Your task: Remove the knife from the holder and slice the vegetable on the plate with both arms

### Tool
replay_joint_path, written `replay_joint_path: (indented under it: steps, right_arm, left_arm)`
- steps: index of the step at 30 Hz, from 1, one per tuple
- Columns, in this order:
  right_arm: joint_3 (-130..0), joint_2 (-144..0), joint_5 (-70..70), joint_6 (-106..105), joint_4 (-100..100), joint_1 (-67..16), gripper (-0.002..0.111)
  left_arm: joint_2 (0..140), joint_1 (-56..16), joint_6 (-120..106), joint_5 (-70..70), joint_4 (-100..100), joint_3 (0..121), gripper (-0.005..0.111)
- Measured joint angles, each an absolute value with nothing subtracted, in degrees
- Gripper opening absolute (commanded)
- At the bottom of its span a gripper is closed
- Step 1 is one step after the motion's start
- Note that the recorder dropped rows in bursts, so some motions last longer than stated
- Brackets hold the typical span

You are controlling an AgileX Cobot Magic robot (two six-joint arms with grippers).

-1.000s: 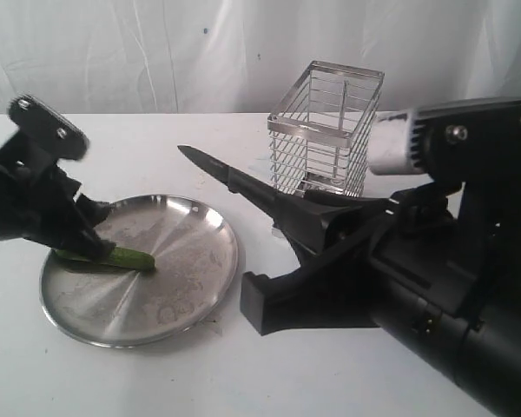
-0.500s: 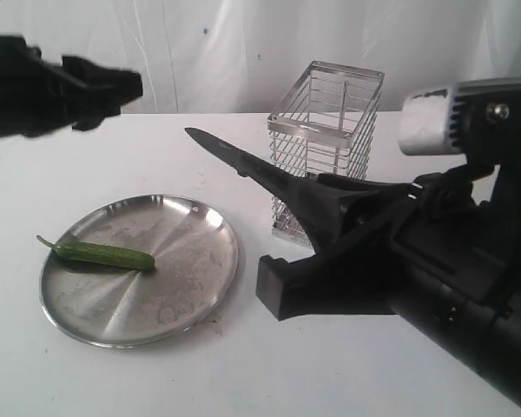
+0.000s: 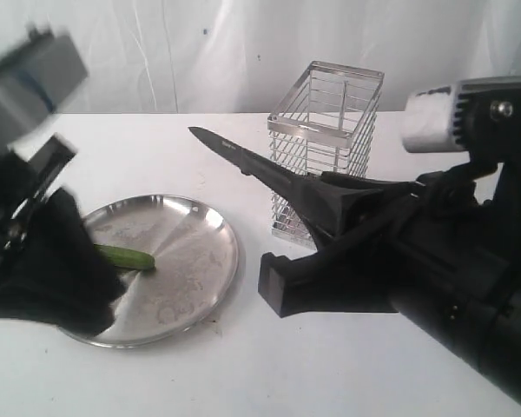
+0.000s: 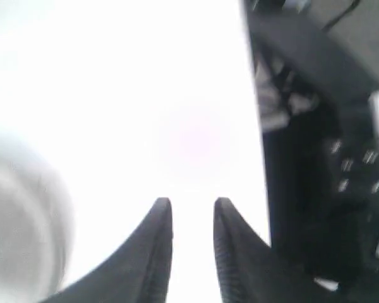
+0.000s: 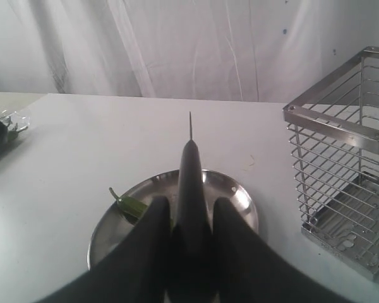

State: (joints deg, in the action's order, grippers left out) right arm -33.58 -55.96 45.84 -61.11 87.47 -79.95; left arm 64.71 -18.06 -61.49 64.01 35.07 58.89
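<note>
The black knife (image 3: 227,150) sticks out of my right gripper (image 5: 191,205), which is shut on its handle; the blade (image 5: 190,165) hangs above the table, pointing over the steel plate (image 3: 217,261). On the plate lies the green vegetable (image 3: 128,257), its stem end hidden in the exterior view by my blurred left arm (image 3: 48,265). In the right wrist view the vegetable (image 5: 131,207) shows beside a finger on the plate (image 5: 240,197). My left gripper (image 4: 192,205) is open over bare white table, nothing between its fingers. The wire holder (image 3: 326,130) stands empty behind the knife.
The holder (image 5: 341,183) stands close beside the right arm, to the right of the plate. A white curtain hangs behind the table. A crinkled dark and shiny object (image 5: 0,132) lies at the far table edge. Dark equipment (image 4: 316,145) fills one side of the left wrist view.
My left arm let go of the vegetable, swung up and away, and is now in front of the plate's left side. The right gripper with the knife rose slightly, then held.
</note>
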Motion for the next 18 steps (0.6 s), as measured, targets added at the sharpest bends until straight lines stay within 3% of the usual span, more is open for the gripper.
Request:
replay_joint_path:
  steps: [1,4,8,18]
  right_arm:
    - [-33.6,-56.0,45.8,-61.1,87.5,-80.0,0.0]
    - [-33.6,-56.0,45.1,-61.1,87.5,-80.0,0.0]
    - [-33.6,-56.0,44.9,-61.1,87.5,-80.0,0.0]
    - [-33.6,-56.0,46.3,-61.1,87.5,-80.0,0.0]
  left_arm:
    - [64.7,-18.1,-55.5,62.4,27.6,57.9,0.053]
    - [65.0,-18.0,-40.7,47.7,9.2,54.5,0.07]
    - [67.4,-18.0,-39.2,35.3,5.7,52.8,0.067]
    - [81.7,-18.0,-49.7,25.3,1.5,52.3,0.067]
